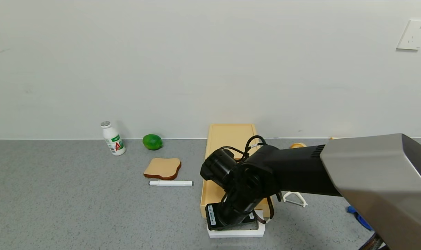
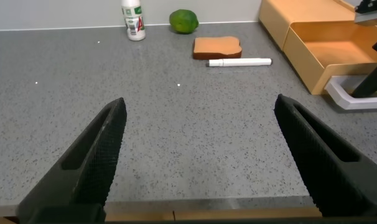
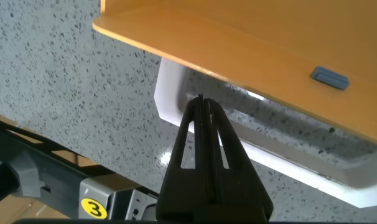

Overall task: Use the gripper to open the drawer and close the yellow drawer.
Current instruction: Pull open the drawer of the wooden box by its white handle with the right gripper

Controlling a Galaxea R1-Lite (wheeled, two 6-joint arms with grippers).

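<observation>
The pale yellow drawer [image 1: 231, 137] lies in the middle of the table with its tray [image 2: 338, 56] slid partly out toward me. Its white loop handle [image 1: 236, 232] rests on the table at the near end. My right gripper [image 3: 201, 102] is shut, fingers pressed together, with the tips dipped inside the handle loop [image 3: 170, 93] just in front of the tray's front wall [image 3: 238, 50]. In the head view the wrist [image 1: 238, 194] hides the fingers. My left gripper [image 2: 200, 102] is open and empty, high over bare table near the front edge, far left of the drawer.
A white bottle [image 1: 113, 138], a green lime [image 1: 152, 142], a toast slice [image 1: 163, 168] and a white pen [image 1: 171, 183] lie left of the drawer. A white peeler [image 1: 295, 199] and a blue item [image 1: 360, 217] lie right of it.
</observation>
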